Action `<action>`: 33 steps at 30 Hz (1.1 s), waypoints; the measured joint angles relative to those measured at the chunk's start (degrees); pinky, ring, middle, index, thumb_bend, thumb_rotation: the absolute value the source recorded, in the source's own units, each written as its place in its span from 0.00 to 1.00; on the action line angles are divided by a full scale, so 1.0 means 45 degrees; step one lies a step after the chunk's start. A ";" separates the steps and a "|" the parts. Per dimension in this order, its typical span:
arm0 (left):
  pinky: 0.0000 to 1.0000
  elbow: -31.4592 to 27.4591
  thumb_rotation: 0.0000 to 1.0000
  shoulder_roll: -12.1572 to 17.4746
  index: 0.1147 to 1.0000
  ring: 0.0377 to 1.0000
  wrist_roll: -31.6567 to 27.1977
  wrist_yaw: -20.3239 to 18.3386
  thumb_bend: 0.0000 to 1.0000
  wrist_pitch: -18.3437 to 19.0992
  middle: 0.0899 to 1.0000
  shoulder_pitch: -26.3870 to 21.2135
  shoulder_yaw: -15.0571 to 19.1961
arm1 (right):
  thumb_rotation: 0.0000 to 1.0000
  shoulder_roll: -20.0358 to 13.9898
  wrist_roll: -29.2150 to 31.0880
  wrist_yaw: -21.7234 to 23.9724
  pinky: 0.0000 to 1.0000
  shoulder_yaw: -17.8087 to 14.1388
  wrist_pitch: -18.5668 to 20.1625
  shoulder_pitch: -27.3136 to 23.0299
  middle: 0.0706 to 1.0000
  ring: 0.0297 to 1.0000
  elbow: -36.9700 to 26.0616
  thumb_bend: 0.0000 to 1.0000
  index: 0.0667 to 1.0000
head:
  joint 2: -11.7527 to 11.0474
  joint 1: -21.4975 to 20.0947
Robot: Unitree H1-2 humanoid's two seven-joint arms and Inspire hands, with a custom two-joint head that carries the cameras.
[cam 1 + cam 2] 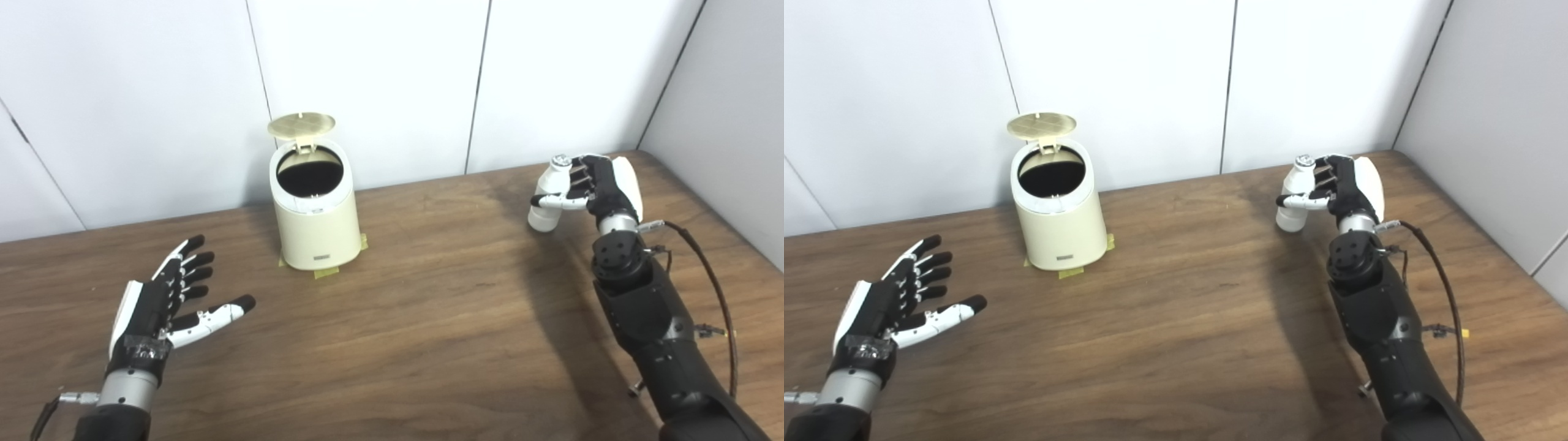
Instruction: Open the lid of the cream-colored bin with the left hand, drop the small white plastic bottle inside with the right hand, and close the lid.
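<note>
- Bottle first: the small white plastic bottle (549, 195) with its silvery cap is held upright in the right hand (597, 184), fingers wrapped round its body, over the far right part of the wooden table (429, 318). Whether its base touches the wood or hangs just above it, I cannot tell.
- Cream-colored bin (315, 211) stands well apart to the left, near the back wall, on bits of yellowish tape (324, 272). Its lid (301, 124) is flipped up on the rear hinge and the dark mouth shows clear.
- Left hand (165, 303) is released, palm facing inward, fingers spread, near the table's front-left and clear of the bin, grasping nothing.
- Opening looks done; by my reckoning the carry across and the drop come next, then the closing.
- Risks as I see them: the bin's mouth is only about twice as wide as the bottle, so a tilted or off-centre release could catch the rim and bounce out.
- The upright lid could be knocked shut if the right hand comes in from behind or too high.
- The grip sits around the bottle's middle; a smooth plastic body could slip during the sideways carry.
</note>
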 measured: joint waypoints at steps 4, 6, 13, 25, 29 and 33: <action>0.82 -0.0005 0.18 -0.0002 0.94 0.86 -0.0006 0.0000 0.83 0.0001 0.87 0.0033 -0.0005 | 0.00 0.0000 -0.0007 -0.0123 0.47 0.0063 -0.0395 -0.0025 0.45 0.41 0.0252 0.52 0.48 | 0.0000 -0.0019; 0.83 -0.0060 0.19 -0.0002 0.94 0.87 -0.0005 -0.0001 0.83 0.0016 0.87 0.0052 -0.0019 | 0.00 0.0000 -0.0007 -0.0174 0.46 0.0078 -0.0532 -0.0035 0.45 0.41 0.0334 0.52 0.48 | 0.0000 -0.0019; 0.82 -0.0273 0.18 -0.0007 0.94 0.87 -0.0081 -0.0001 0.83 0.0025 0.87 0.0091 -0.0021 | 0.00 0.0000 -0.0032 -0.0234 0.45 0.0192 -0.0762 -0.0022 0.44 0.41 0.0371 0.52 0.48 | 0.0020 0.0254; 0.82 -0.0311 0.18 -0.0291 0.93 0.86 0.0013 0.0040 0.84 0.0025 0.85 0.0288 -0.0200 | 0.00 0.0574 -0.0111 -0.0049 0.46 0.0789 -0.0903 0.0194 0.45 0.42 -0.2009 0.52 0.47 | 0.0020 0.0957; 0.83 -0.0335 0.17 -0.0358 0.93 0.86 0.0155 0.0065 0.83 0.0047 0.85 0.0343 -0.0256 | 0.00 0.0952 -0.0143 0.0103 0.45 0.1124 -0.0919 0.0046 0.45 0.42 -0.2648 0.52 0.46 | -0.0039 0.1463; 0.83 -0.0384 0.17 -0.0421 0.94 0.86 0.0240 0.0072 0.83 0.0108 0.86 0.0354 -0.0314 | 0.00 0.1217 -0.0160 0.0446 0.45 0.1489 -0.0921 -0.0277 0.46 0.44 -0.3286 0.52 0.44 | -0.0078 0.1776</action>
